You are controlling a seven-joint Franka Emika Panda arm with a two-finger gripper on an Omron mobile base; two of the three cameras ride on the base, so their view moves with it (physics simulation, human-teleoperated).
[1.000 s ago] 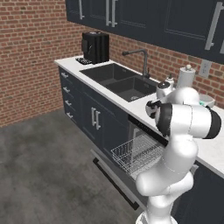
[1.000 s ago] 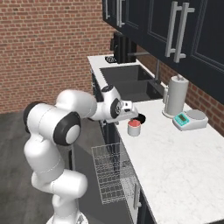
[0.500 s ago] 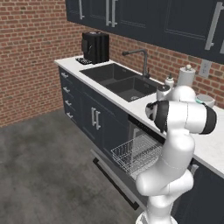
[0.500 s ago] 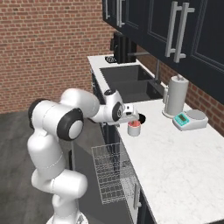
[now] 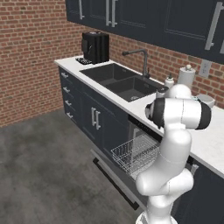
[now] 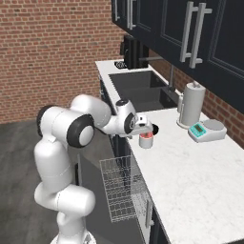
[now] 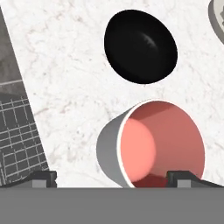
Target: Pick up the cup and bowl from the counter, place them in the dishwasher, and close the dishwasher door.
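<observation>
The gripper (image 7: pixel 116 177), jaws spread wide, hovered over the cup (image 7: pixel 151 144) beside the black bowl (image 7: pixel 140 46), apparently lining up a grasp.

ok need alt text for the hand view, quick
Seen from above, a grey cup with a red-pink inside stands on the white marbled counter, with the open tool's dark right fingertip over its opening. A black bowl sits just beyond it, apart; a wire rack shows at left.

cup (image 7: pixel 151 146): 1 | bowl (image 7: pixel 140 45): 1 | wire rack (image 6: pixel 123 188): 1 | paper towel roll (image 6: pixel 191 104): 1 | kitchen scale (image 6: pixel 206 131): 1 | coffee machine (image 5: pixel 96 47): 1
</observation>
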